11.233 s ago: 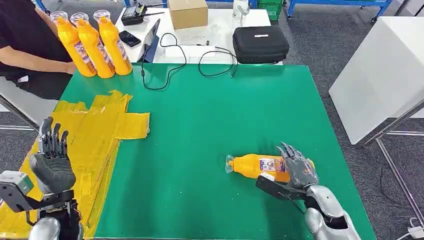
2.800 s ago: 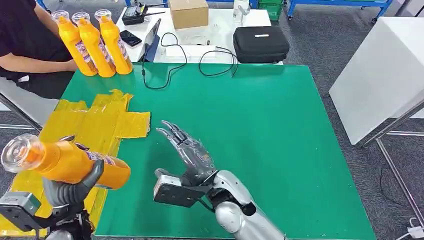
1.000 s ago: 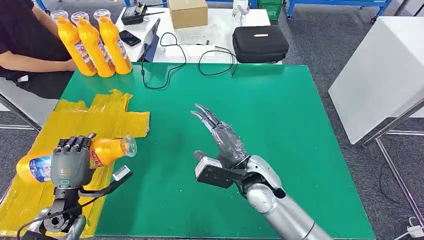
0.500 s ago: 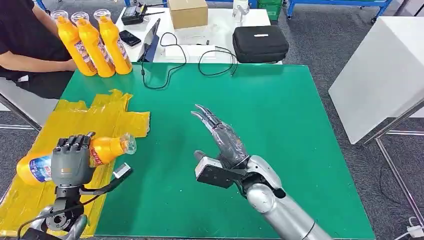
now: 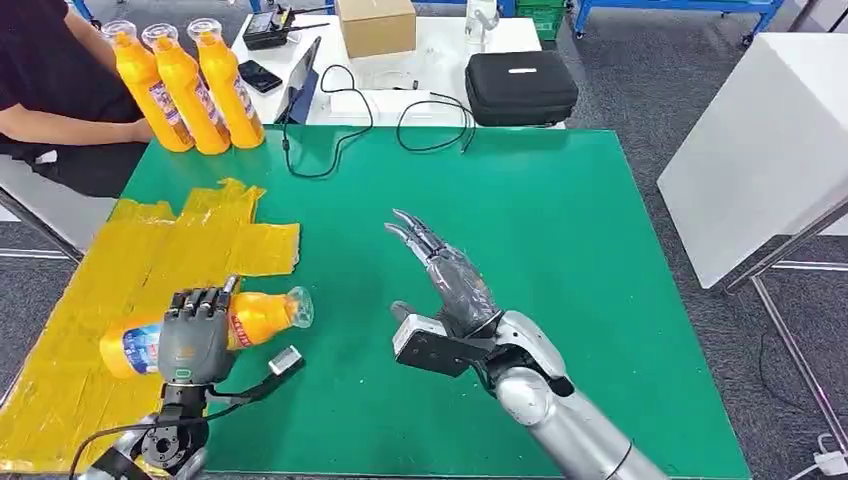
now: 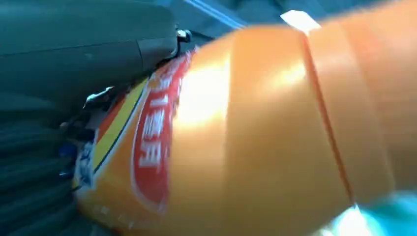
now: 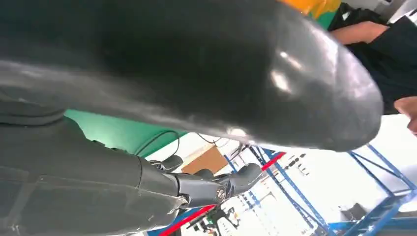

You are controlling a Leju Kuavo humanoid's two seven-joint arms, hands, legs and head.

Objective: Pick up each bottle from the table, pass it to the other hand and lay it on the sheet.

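Bottle [image 5: 205, 328]: you see it lying sideways in the left hand [image 5: 195, 335], whose fingers wrap over its labelled middle. Its cap end points toward the green surface [image 5: 560, 230], and its base end sits over the yellow sheet [image 5: 150, 260]. Note the right hand [image 5: 450, 280]: it holds nothing, fingers spread and extended above the surface, well apart from the bottle. Three more bottles [image 5: 185, 85] stand upright at the far left corner, beside a seated person [image 5: 50, 90].

Bottle [image 5: 255, 315] middle hidden under left robot hand [image 5: 195, 335]; label blurred.
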